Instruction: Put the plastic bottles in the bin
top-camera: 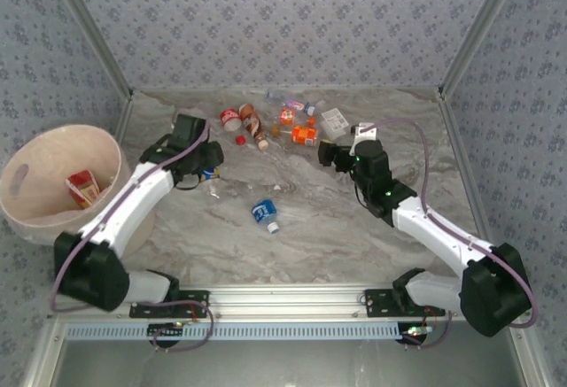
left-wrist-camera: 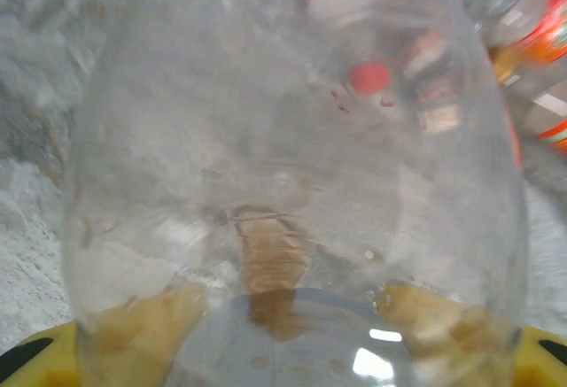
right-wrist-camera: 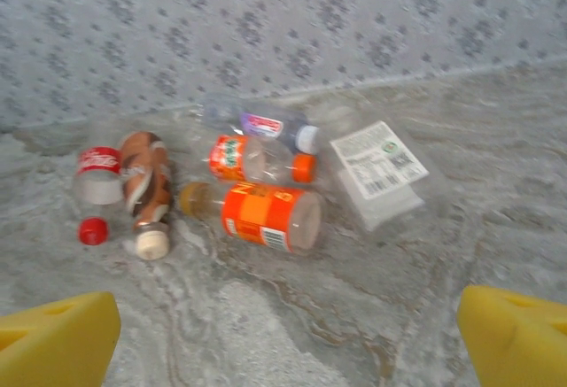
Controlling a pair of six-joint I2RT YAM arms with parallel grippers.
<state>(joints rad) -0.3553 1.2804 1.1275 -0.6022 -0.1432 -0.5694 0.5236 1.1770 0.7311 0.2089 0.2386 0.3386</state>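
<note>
Early days: one red-labelled plastic bottle (top-camera: 82,188) in round pinkish-beige plastic bin (top-camera: 53,152), left gripper (top-camera: 205,170) clamped on clear crushed bottle (left-wrist-camera: 283,183), right gripper (top-camera: 326,152) wide and empty, far-edge bottle cluster (top-camera: 306,134) left to clear.

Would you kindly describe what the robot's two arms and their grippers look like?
The left arm and the right arm both have smooth white links set between chunky black joint housings, ending in black wrist units. A thin purple cable loops loosely along each arm. The fingers are bright yellow with blunt, rounded tips.
</note>
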